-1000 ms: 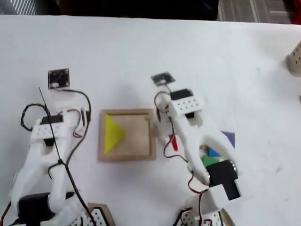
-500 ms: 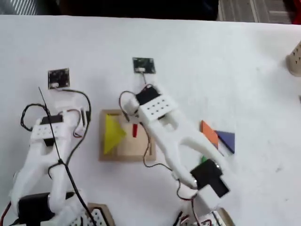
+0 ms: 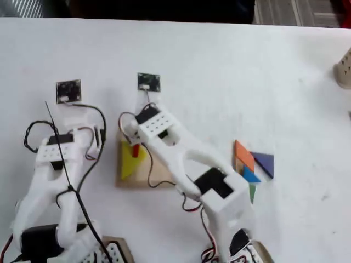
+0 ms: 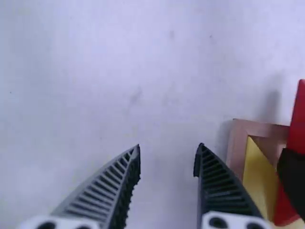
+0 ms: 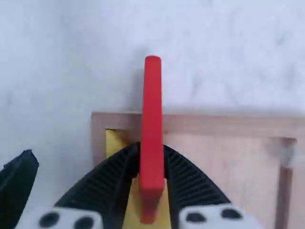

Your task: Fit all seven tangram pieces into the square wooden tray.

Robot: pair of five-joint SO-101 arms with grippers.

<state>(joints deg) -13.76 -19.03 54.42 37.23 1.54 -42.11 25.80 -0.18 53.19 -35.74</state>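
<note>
The square wooden tray lies between the arms, with a yellow triangle in its left half. My right gripper is shut on a red piece, held on edge over the tray's far left corner, above the yellow triangle. In the high view the red piece shows under the right arm's wrist. My left gripper stands open over bare table just left of the tray, nothing between its fingers. The red piece shows at this view's edge.
Loose pieces lie in a cluster right of the tray: orange, dark blue, light blue and green. The right arm lies across much of the tray. A wooden block stands at the far right edge.
The right arm swung left with the red piece, from the tray's right side across to its far left corner, uncovering the loose pieces. The left arm stayed still.
</note>
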